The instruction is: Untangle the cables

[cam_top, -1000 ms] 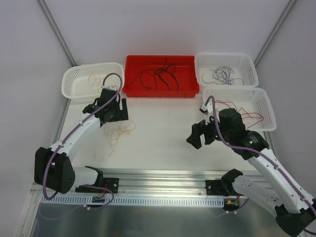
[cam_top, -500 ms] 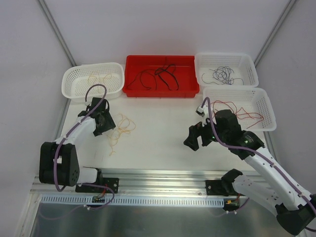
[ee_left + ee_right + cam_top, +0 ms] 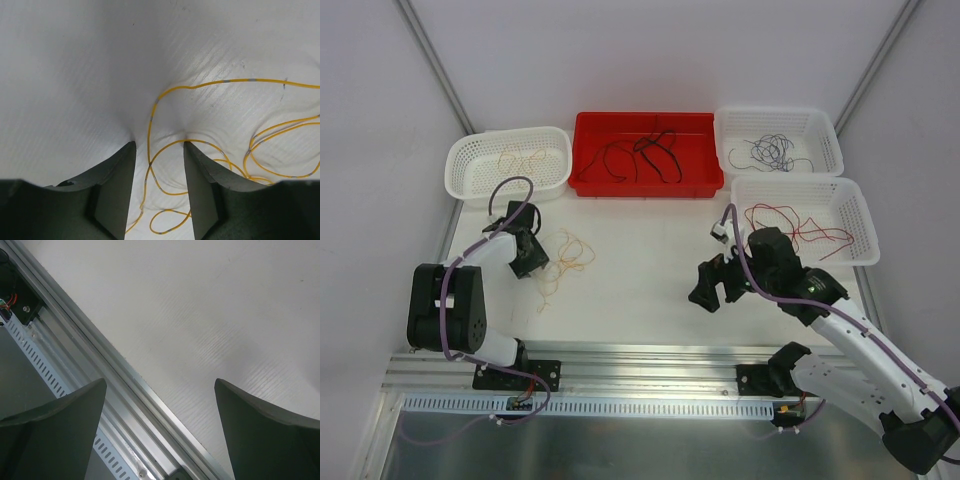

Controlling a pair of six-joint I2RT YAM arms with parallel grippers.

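The yellow cable (image 3: 149,135) lay in loose curls on the table (image 3: 640,270), just in front of the left white basket (image 3: 451,170). One strand ran straight between the jaws of the left gripper (image 3: 159,144). Those jaws stood partly apart, tips down at the table, with nothing pinched that I could see. The right gripper (image 3: 160,384) hung wide open and empty by the near rail (image 3: 75,347). My worry was the thinness: the pads might shut beside the strand, or catch two crossing loops and pull a knot tighter.
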